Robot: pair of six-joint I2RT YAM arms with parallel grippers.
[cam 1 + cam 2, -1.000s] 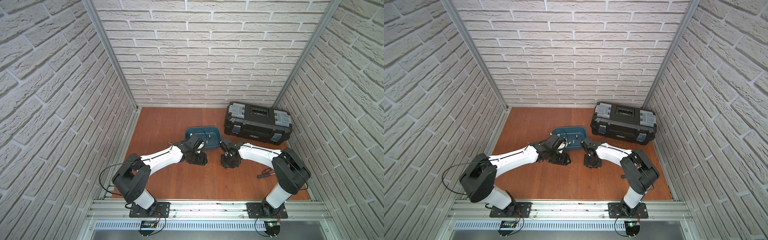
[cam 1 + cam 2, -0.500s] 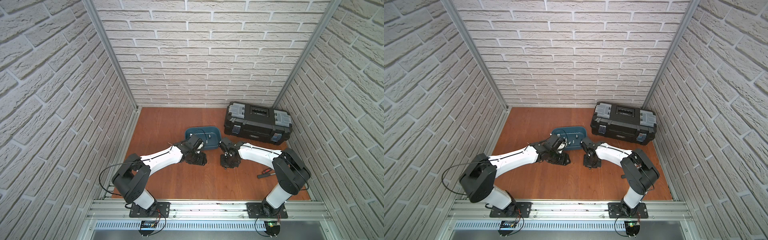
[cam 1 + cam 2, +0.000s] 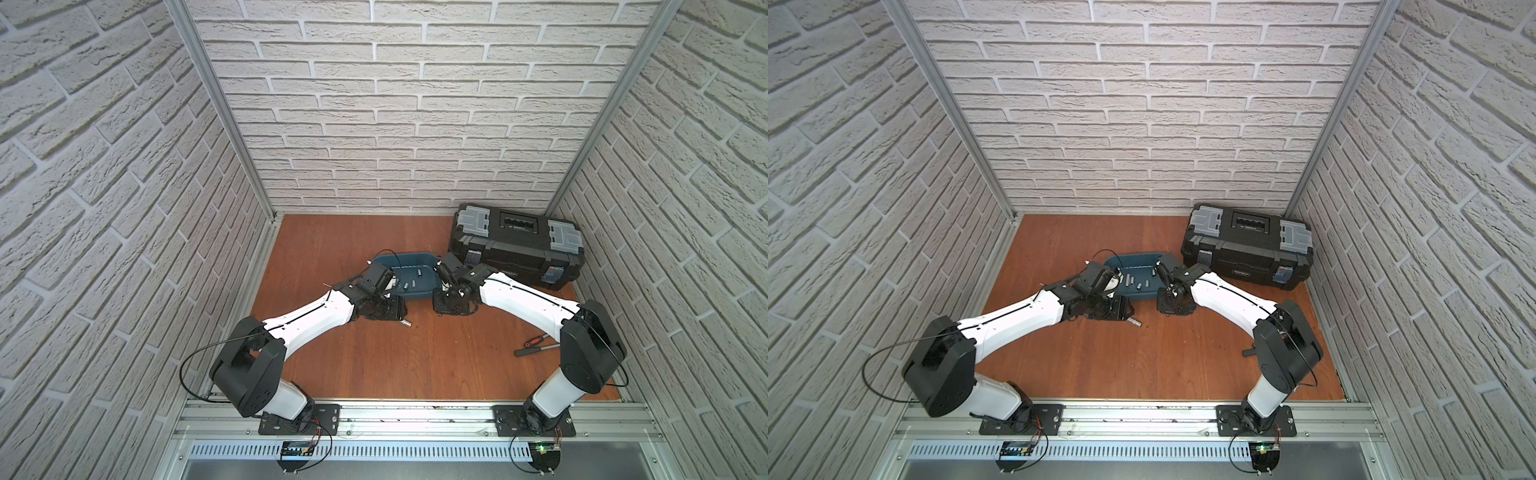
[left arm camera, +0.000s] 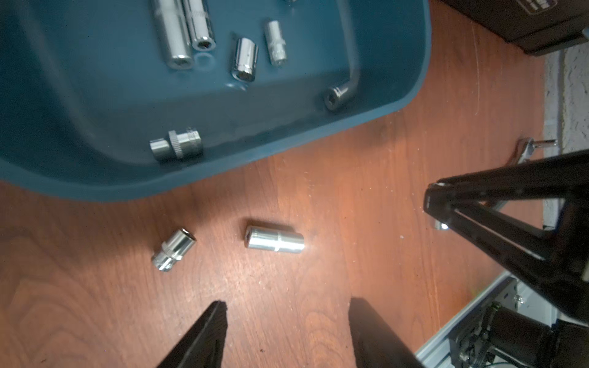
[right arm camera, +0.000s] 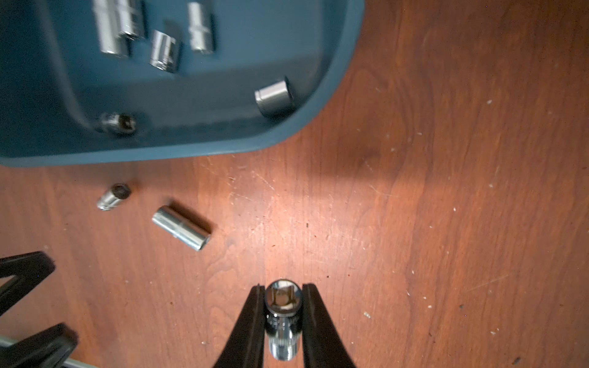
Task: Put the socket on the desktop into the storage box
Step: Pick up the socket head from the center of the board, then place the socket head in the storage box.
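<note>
Nearer storage box point(image 5: 191, 149) now; right end effector point(image 5: 283, 286) clamps chrome socket point(image 5: 283, 318).

We see a black toolbox point(image 3: 517, 245) with grey latches at two o'clock, lid closed, near the back brick wall point(image 3: 395, 104). At four o'clock a screwdriver point(image 3: 530, 345) with a red-and-black handle lies flat, well apart from the toolbox. A grey metal rail point(image 3: 415, 419) runs along six o'clock.
</note>
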